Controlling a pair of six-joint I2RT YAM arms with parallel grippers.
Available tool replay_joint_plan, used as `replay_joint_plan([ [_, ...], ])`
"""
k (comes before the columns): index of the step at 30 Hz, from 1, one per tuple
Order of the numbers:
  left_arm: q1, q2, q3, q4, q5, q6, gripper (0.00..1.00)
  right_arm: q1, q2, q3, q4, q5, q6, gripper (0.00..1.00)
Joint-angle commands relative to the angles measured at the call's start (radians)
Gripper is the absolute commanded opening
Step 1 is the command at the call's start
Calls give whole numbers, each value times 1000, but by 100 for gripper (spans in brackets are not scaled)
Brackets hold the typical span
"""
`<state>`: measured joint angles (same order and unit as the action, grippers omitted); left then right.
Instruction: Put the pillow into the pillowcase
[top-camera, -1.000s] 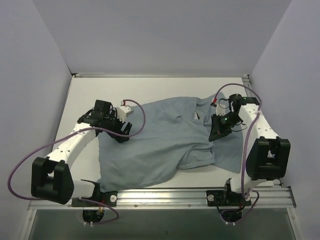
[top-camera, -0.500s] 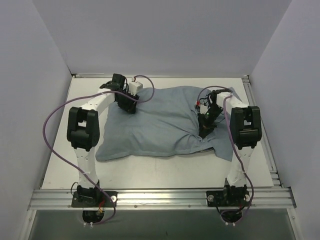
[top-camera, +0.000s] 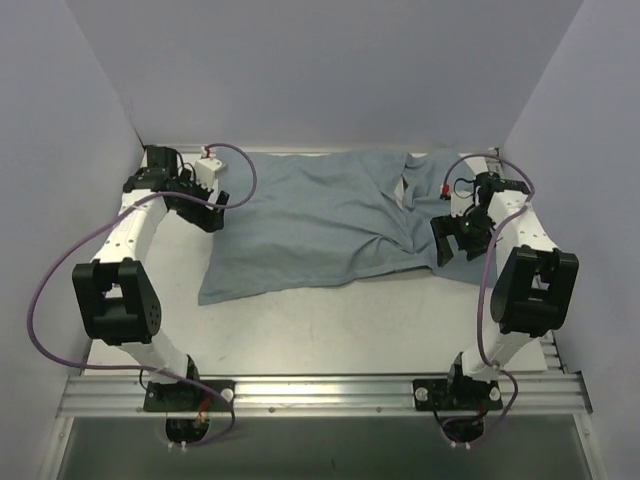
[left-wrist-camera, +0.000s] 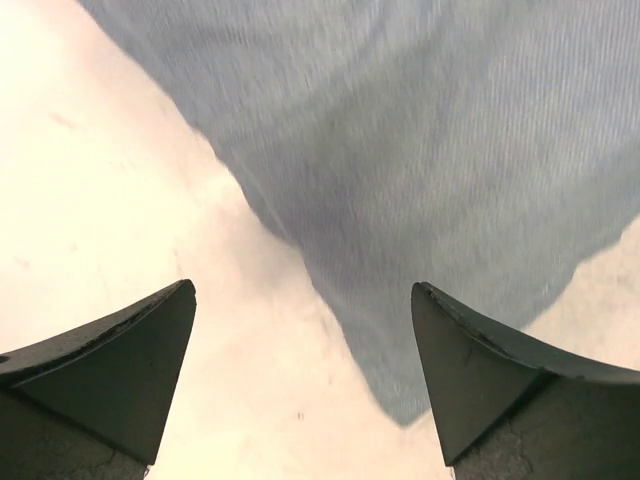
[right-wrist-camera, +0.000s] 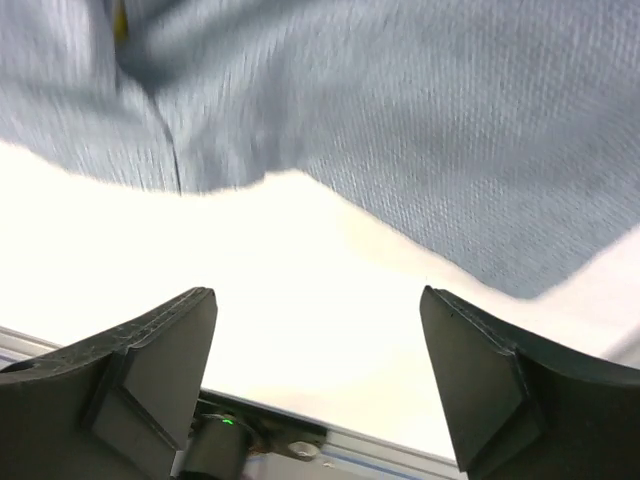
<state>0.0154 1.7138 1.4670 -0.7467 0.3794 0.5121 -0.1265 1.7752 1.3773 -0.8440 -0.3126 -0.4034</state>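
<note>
**Backed both arms off the pillowcase**

Swung left gripper from over the pillowcase to just off its left edge, and right gripper out to its right end. Left the cloth lying flatter and wider than half a second earlier, pale grey-blue face up on the table. Held both pairs of jaws wide apart, gripping nothing. Saw pillowcase hem and bare table between the left fingers, and pillowcase edge beyond the right ones. Glimpsed pillow only as a blurred yellow fleck at a pillowcase fold in the right wrist view; could not tell how it lay. Noted purple cable looping just left of the pillowcase, and metal rail well nearer than it.
</note>
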Motion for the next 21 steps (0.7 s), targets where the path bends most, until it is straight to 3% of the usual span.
replay_joint_plan([
  [1, 37, -78, -115, -134, 61, 178, 97, 25, -105, -128, 45, 85, -176, 86],
  [6, 66, -79, -240, -171, 75, 247, 97, 28, -42, -150, 186, 99, -250, 88],
  [14, 74, 7, -287, -139, 62, 276, 97, 112, 62, -239, 442, 211, -342, 89],
  [18, 69, 47, -321, -158, 32, 313, 97, 156, 82, -236, 474, 253, -359, 86],
  [21, 70, 5, -402, -166, 24, 368, 97, 185, 85, -254, 473, 277, -394, 74],
])
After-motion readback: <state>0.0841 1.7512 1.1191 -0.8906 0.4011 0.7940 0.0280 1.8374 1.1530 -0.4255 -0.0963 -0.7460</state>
